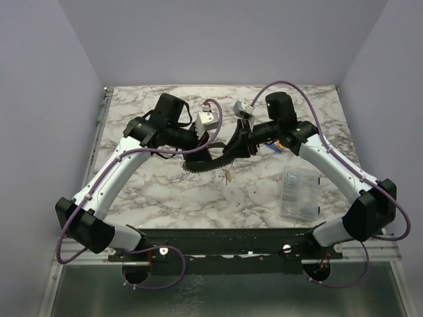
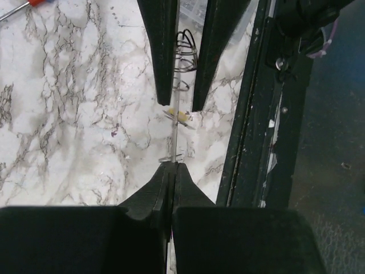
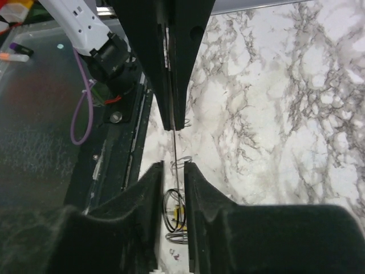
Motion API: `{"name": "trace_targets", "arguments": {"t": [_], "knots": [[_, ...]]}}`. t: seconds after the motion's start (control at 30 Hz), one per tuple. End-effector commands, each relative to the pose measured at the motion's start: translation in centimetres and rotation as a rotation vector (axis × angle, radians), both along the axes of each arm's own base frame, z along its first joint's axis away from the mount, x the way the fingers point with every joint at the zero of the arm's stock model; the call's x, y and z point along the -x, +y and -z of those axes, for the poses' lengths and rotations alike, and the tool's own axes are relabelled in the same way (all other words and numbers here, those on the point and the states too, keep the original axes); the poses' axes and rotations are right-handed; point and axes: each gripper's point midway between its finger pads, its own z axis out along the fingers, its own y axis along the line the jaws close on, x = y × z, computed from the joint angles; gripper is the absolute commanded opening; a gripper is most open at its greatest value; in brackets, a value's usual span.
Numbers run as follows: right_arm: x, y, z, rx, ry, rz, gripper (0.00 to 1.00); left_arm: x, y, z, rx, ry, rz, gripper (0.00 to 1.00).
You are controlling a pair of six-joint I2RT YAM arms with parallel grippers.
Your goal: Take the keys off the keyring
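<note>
The keyring (image 2: 174, 134) shows edge-on as a thin grey wire held above the table. My left gripper (image 2: 173, 166) is shut on its near edge. In the top view the left gripper (image 1: 215, 160) and the right gripper (image 1: 230, 153) meet tip to tip over the middle of the table. My right gripper (image 3: 174, 166) is open, and its fingers (image 3: 153, 194) straddle the ring wire (image 3: 175, 145) with a gap on both sides. A small yellow key (image 2: 181, 117) hangs on the ring with a few small wire rings (image 2: 185, 51). The key also shows in the right wrist view (image 3: 179, 214) and in the top view (image 1: 228, 176).
A clear plastic box (image 1: 299, 191) lies on the marble table (image 1: 165, 191) at the front right. A red-handled tool (image 2: 34, 2) lies at the far side. The black frame rail (image 2: 245, 125) runs along the table's near edge.
</note>
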Motion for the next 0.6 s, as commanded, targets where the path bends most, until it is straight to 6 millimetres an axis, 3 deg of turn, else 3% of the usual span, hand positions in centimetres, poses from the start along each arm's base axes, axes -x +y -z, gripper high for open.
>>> {"name": "trace_targets", "arguments": {"t": [0.0, 0.1, 0.17, 0.33, 0.53, 0.57], "knots": [[-0.7, -0.1, -0.9, 0.004, -0.043, 0.045, 0.43, -0.9, -0.3, -1.3, 0.031, 0.027, -0.1, 0.0], [-1.6, -1.1, -1.3, -0.003, -0.054, 0.133, 0.79, -0.9, -0.2, -2.7, 0.085, 0.026, -0.124, 0.0], [-2.5, -2.2, -2.0, -0.033, -0.062, 0.195, 0.89, -0.9, -0.1, -3.5, 0.11, 0.021, -0.138, 0.0], [-4.1, -4.8, -2.4, -0.08, -0.025, 0.269, 0.91, -1.3, 0.5, -4.5, 0.136, 0.012, -0.158, 0.0], [-3.3, -4.6, 0.8, -0.159, 0.044, 0.268, 0.88, -2.0, 0.4, -6.6, 0.221, 0.019, -0.187, 0.0], [-3.0, -4.6, 2.2, -0.171, 0.08, 0.272, 0.87, -2.0, 0.3, -7.0, 0.243, 0.024, -0.187, 0.0]]}}
